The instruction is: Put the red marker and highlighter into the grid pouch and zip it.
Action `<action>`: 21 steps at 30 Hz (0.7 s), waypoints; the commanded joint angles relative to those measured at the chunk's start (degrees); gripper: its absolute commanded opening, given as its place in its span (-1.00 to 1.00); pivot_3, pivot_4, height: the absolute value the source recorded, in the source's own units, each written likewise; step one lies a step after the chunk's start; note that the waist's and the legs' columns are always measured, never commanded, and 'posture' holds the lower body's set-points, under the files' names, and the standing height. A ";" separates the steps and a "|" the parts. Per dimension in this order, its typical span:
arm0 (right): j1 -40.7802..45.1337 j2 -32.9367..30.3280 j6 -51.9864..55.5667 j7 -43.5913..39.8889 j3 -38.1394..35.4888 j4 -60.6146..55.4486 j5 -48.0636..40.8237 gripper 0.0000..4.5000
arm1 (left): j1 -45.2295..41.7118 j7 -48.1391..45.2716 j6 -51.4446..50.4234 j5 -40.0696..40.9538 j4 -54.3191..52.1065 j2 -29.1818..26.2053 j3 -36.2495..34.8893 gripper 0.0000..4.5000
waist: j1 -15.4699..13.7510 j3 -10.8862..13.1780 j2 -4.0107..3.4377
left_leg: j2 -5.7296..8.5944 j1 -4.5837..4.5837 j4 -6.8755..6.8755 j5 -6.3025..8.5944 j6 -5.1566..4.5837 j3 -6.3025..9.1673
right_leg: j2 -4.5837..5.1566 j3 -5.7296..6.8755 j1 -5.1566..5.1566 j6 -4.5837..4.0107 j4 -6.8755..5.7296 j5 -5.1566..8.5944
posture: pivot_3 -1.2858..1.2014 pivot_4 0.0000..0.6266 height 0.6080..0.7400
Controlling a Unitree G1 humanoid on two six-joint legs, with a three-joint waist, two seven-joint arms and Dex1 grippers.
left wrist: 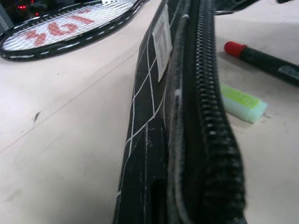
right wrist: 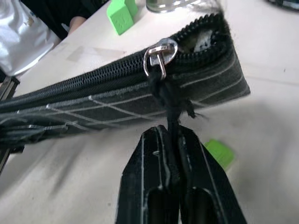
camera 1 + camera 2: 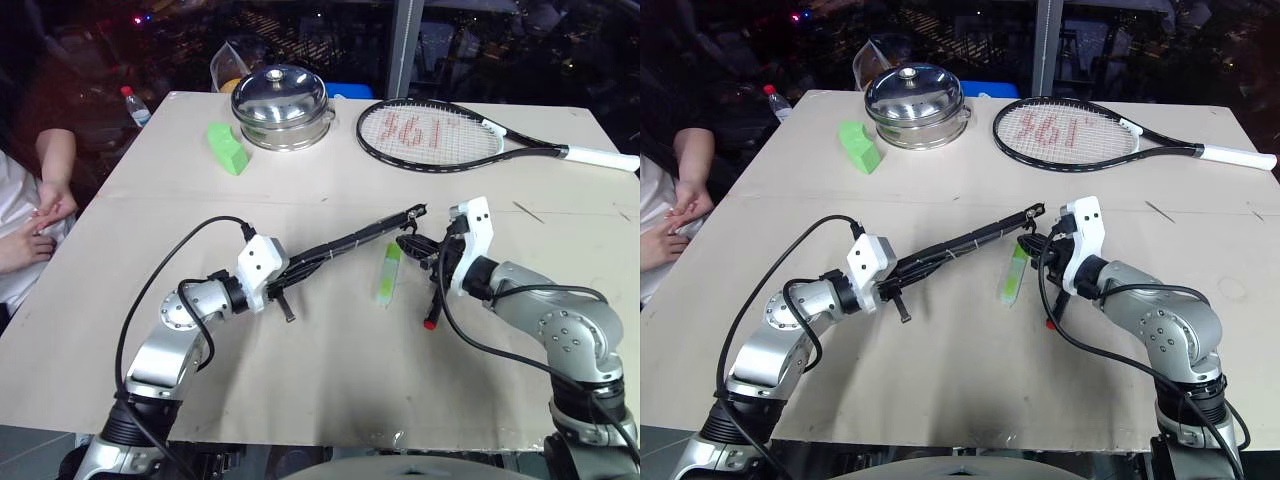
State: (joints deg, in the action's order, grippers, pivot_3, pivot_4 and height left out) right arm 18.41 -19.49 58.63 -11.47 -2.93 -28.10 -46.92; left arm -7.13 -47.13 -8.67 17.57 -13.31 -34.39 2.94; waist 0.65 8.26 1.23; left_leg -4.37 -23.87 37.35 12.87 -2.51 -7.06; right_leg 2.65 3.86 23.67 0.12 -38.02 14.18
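Note:
The grid pouch (image 3: 350, 243) hangs edge-up above the table, held between my two grippers, its zipper (image 1: 205, 93) running along the top. My left gripper (image 3: 283, 282) is shut on the pouch's near-left end. My right gripper (image 2: 168, 133) is shut on the black cord of the zipper pull (image 2: 159, 58) at the pouch's other end. The highlighter (image 3: 388, 272) lies flat on the table just below the pouch. The red marker (image 1: 261, 58) lies on the table beside my right gripper, its red end (image 3: 429, 324) towards the front edge.
A steel lidded pot (image 3: 280, 105), a chunky green block (image 3: 228, 148) and a tennis racket (image 3: 430, 133) sit at the back of the table. A water bottle (image 3: 137, 105) stands at the back left corner. A person's hands (image 3: 40, 215) rest at the left edge.

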 commanded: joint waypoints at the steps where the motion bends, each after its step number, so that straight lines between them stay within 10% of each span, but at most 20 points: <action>1: 0.55 -0.45 -0.76 -0.94 -0.78 -2.21 -0.50 -0.97 | -0.57 0.02 -0.60 0.16 -3.04 -0.06 -0.24 -1.00 | 0.00 0.00 0.00 | 0.00 0.00 0.00 0.00 0.00 0.00 | 0.00 0.00 0.00 0.00 0.00 0.00 | 0.03 -0.52 1.00; 21: 1.63 -2.78 5.04 -5.26 2.62 -6.67 -10.34 -0.97 | -4.41 2.99 -2.03 -5.53 -2.36 3.66 3.63 -1.00 | -0.01 0.02 -0.01 | 0.00 -0.01 -0.02 0.00 0.00 0.02 | 0.03 0.00 0.00 0.00 0.03 0.00 | 0.03 -0.52 1.00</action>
State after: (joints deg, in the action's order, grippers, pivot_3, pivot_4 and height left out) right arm 19.13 -21.91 63.65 -15.98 0.05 -33.29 -55.76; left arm -11.75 -43.90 -11.69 11.96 -13.92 -30.48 6.95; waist 0.64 8.28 1.22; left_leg -4.37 -23.88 37.33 12.87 -2.51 -7.04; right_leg 2.68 3.86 23.68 0.12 -37.99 14.19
